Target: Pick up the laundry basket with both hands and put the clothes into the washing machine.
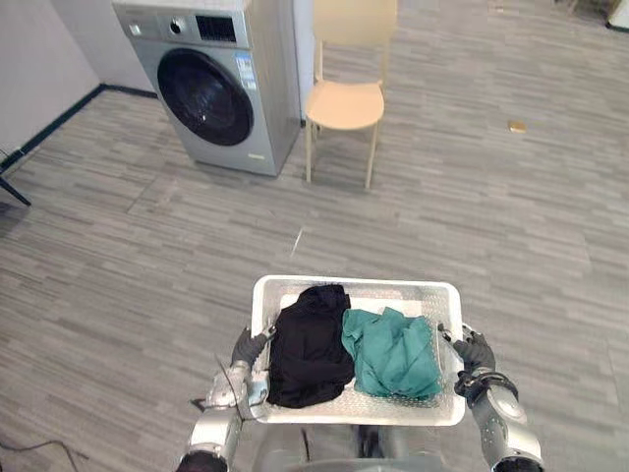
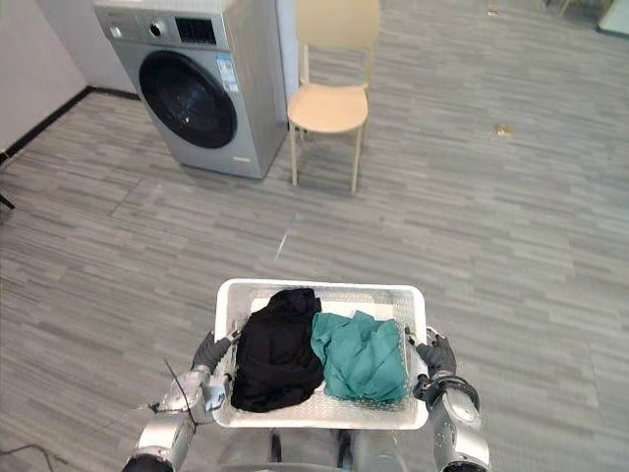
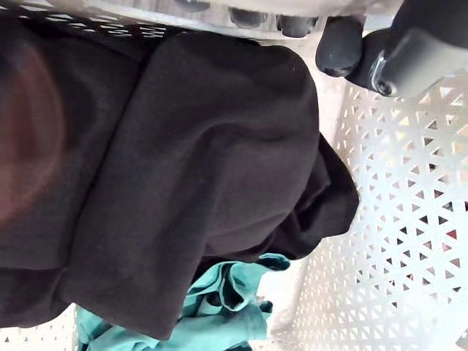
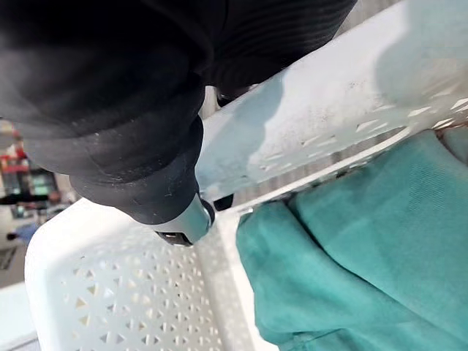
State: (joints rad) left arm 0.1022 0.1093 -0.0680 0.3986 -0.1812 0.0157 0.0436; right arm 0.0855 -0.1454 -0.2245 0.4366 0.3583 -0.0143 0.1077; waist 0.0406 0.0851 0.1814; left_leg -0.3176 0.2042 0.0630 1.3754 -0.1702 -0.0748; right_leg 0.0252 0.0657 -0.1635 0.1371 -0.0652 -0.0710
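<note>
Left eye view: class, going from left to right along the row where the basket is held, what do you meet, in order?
left robot hand → black garment → green garment → right robot hand. The two garments lie in the white laundry basket, which both hands grip by its sides.

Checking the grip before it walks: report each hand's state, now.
The left hand is shut on the laundry basket, at its left rim.
The right hand is shut on the laundry basket, at its right rim.
</note>
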